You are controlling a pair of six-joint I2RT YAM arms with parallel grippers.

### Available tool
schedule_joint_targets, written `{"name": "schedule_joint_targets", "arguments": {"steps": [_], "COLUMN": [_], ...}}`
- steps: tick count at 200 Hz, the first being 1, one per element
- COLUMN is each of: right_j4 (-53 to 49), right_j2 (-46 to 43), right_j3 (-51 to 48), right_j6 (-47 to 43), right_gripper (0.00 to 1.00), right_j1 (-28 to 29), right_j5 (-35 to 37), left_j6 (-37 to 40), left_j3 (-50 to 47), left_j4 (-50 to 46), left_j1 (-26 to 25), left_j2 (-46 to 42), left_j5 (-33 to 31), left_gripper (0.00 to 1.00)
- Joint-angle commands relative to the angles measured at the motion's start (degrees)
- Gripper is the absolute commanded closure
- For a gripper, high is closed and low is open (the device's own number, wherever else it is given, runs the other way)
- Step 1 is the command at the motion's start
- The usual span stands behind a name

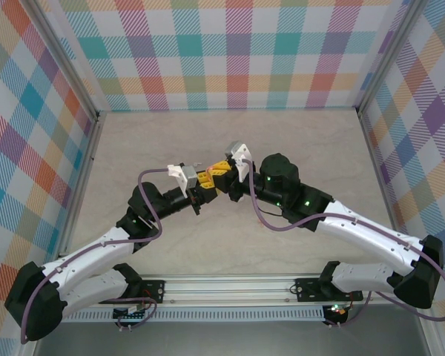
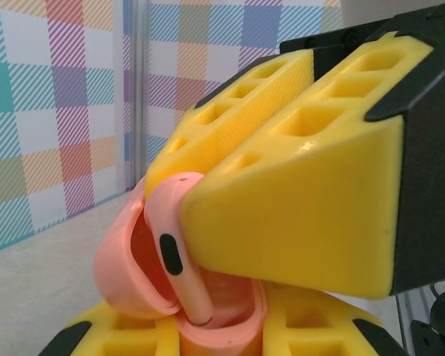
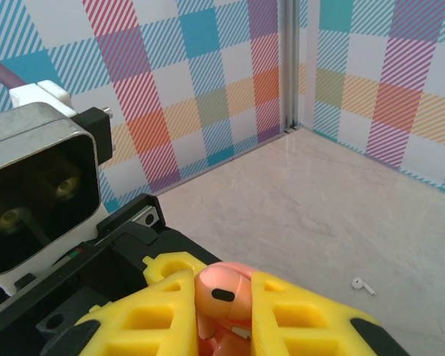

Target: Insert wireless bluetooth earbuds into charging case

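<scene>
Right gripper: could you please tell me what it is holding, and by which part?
The right gripper holds a coral-pink earbud by its rounded head, stem pointing down into the open pink case.

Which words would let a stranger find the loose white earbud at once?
Start at the beige table in the right wrist view. Right of the yellow fingers, the white earbud lies alone on bare surface; the pink earbud is pinched, this one is free.
</scene>
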Motion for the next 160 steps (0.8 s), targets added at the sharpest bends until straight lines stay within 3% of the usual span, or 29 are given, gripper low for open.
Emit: {"name": "schedule_joint_targets", "arguments": {"steps": [1, 160], "right_j4": [1.42, 1.77], "right_j2": [-1.17, -2.49], "right_j3": [-0.44, -3.83], "right_j6": [-2.7, -2.83], "right_gripper": [0.8, 0.74], "right_j1": [-0.33, -0.5], "right_j5": [0.53, -1.77], "left_j6": [-0.43, -0.36], "left_j3": [1.6, 1.69], "left_j4": [1.6, 1.2], "left_j1": [-0.6, -0.72], "left_j2": [-1.28, -2.61], "left_j5": [0.9, -0.41], "left_gripper": [0.91, 0.9]}}
